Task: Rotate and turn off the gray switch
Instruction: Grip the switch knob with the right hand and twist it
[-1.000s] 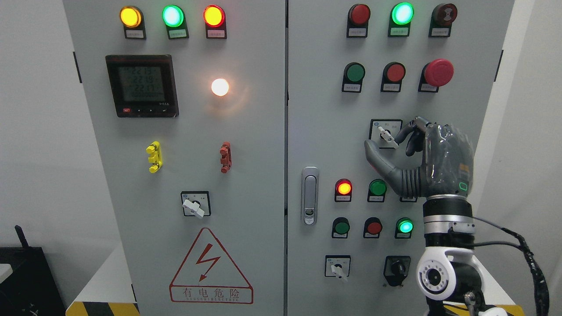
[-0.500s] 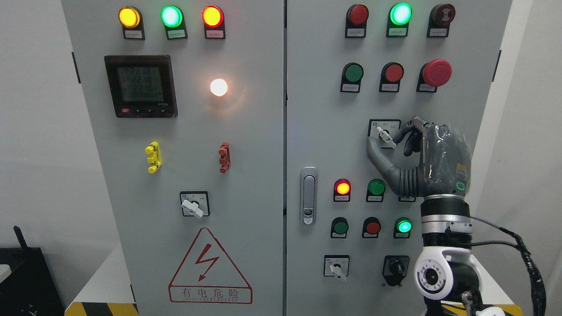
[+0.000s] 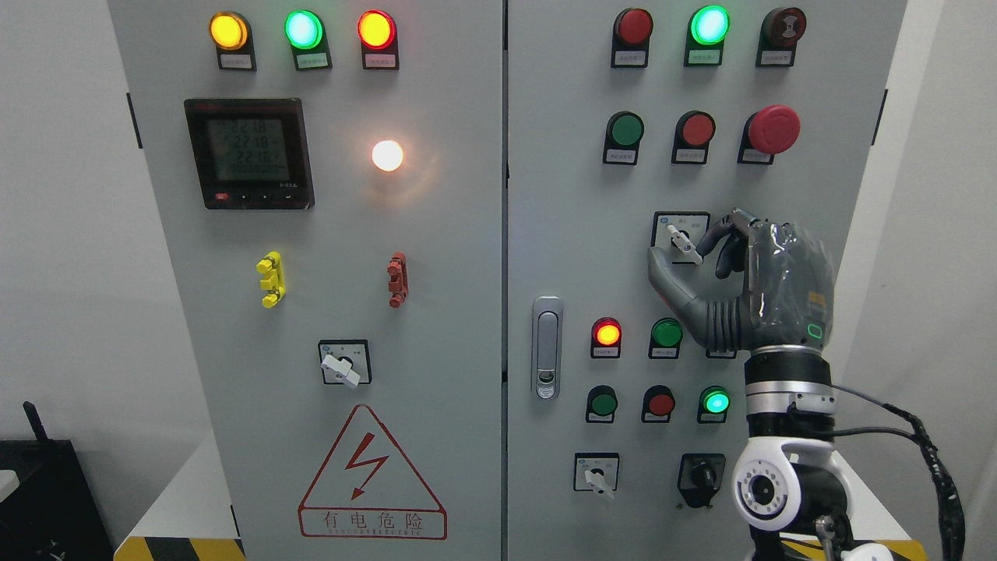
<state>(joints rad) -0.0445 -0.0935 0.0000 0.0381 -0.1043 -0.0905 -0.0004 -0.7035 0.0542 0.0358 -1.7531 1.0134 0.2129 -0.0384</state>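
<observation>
The gray switch (image 3: 676, 236) is a white-gray lever on a square plate in the middle of the cabinet's right door (image 3: 561, 234). The lever slants from upper left to lower right. My right hand (image 3: 678, 251) rises from the lower right and pinches around it. The index fingertip (image 3: 703, 243) touches the lever's right side. The thumb (image 3: 662, 269) sits just below and left of it. The other fingers curl behind the index. My left arm is out of view.
Below the hand are red (image 3: 607, 333) and green (image 3: 716, 402) lamps and buttons, another gray switch (image 3: 596, 475) and a black switch (image 3: 701, 474). A red mushroom button (image 3: 773, 129) sits above. The door handle (image 3: 548, 347) is to the left. The left door carries a meter (image 3: 249, 153).
The thumb is still at the switch's lower left. The lever keeps the same slant. The view has drifted slightly.
</observation>
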